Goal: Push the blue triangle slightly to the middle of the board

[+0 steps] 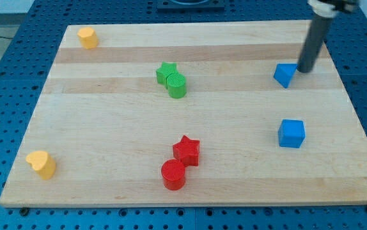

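Note:
The blue triangle point(285, 75) lies on the wooden board point(107, 128) near the view's upper right. My tip point(305, 69) stands just to the right of the triangle, very close to its right edge; I cannot tell whether it touches. The dark rod rises from there toward the view's top right corner.
A blue cube point(291, 133) sits below the triangle at the right. A green star point(166, 72) and green cylinder point(177, 85) touch near the top middle. A red star point(187, 151) and red cylinder point(173, 174) sit at the bottom middle. Yellow blocks lie at the top left point(87, 37) and bottom left point(41, 163).

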You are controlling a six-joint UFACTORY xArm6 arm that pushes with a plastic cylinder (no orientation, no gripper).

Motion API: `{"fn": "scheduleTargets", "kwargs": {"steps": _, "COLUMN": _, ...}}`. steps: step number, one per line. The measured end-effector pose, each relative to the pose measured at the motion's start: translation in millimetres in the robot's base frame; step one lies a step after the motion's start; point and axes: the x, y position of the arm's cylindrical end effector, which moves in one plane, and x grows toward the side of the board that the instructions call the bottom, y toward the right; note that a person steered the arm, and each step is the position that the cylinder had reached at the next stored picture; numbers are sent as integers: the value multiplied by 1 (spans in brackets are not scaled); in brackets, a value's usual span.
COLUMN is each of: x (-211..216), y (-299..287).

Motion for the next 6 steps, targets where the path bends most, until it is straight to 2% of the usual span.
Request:
{"fn": "scheduleTargets", "kwargs": {"steps": 1, "x": 19, "y": -13}}
{"fn": "scheduleTargets", "kwargs": {"steps": 2, "x": -57, "y": -68}}
{"fn": "scheduleTargets", "kwargs": {"steps": 3, "x": -84, "y": -81}}
{"fn": "scheduleTargets", "kwargs": {"steps": 4, "x": -43, "y": -31}}
{"fn": "scheduleTargets", "kwargs": {"steps": 5, "x": -16, "y": -42}}
{"fn": "scheduleTargets", "kwargs": {"steps": 6, "x": -15, "y": -44}}
